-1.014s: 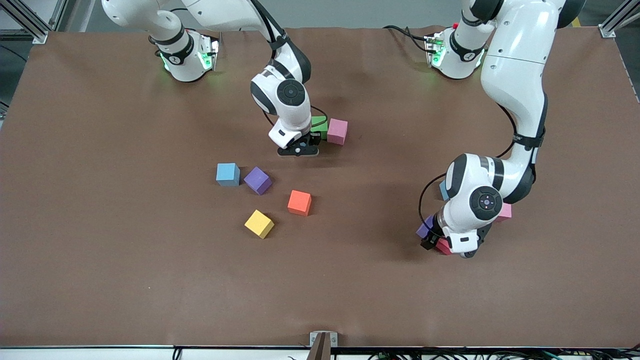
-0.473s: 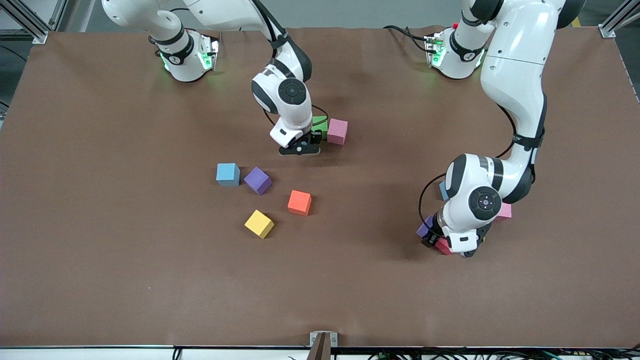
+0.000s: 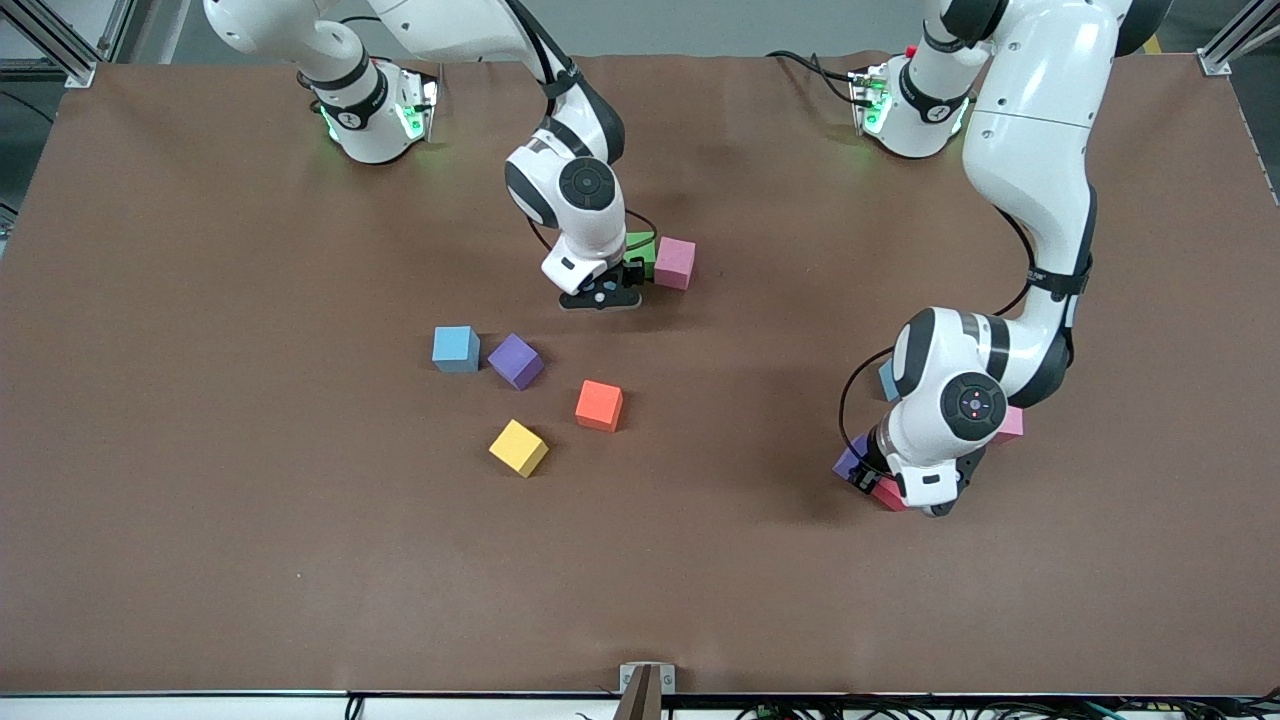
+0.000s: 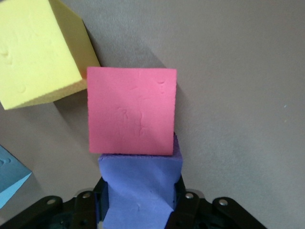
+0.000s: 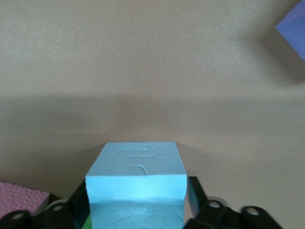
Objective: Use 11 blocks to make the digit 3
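Left gripper (image 3: 868, 478) jaws clamped; right gripper (image 3: 603, 297) low, both arms bent

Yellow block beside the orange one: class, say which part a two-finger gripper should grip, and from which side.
Probably two opposite side faces of the yellow block, from straight above. It lies flat with bare table all round, but stands turned against the orange block, so rotate the wrist to meet flat faces, not corners.
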Tool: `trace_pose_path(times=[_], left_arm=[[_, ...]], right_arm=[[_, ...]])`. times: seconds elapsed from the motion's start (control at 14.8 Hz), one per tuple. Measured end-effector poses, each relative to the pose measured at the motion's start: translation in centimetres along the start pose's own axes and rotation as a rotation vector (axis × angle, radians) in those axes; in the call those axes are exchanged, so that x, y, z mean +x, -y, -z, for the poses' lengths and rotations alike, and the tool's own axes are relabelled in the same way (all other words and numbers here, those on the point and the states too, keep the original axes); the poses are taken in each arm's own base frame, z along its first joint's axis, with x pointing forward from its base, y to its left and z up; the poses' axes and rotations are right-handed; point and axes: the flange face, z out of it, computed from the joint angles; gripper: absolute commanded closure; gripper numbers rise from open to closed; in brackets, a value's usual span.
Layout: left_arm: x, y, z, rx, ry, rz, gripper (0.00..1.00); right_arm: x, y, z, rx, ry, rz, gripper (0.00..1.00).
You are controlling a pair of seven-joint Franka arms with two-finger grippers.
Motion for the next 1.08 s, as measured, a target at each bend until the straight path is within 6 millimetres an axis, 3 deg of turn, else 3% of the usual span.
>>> trace_pose_path(times=[0.54,1.08], left_arm=[[0.3,-0.3,0.9,-0.015,-0.007,0.013,0.58],[0.2,-0.6,1.4,-0.023,-0.010,0.010,0.58]], right_arm=[[0.5,-0.2,0.3,-0.007,0.004,-0.007,0.00],[3.9,-3.1,7.8,0.040,-0.025,-0.083,0.00]])
